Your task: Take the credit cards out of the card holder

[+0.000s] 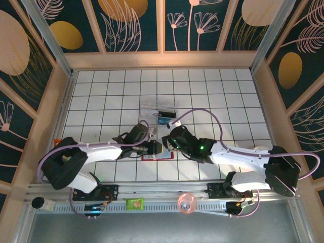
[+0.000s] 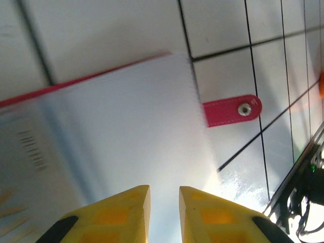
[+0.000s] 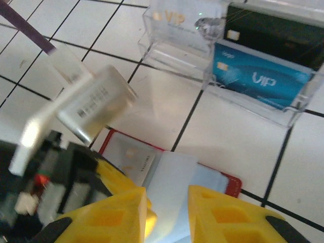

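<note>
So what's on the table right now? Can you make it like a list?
holder: red, lying open, clear sleeves facing up
snap tab: red, flat on the white tile beside the holder
clear box: beyond the holder, standing apart from it
cards in box: a blue card and a dark card
left gripper: fingers apart, over the sleeves
right gripper: fingers apart and empty, above the sleeves
</note>
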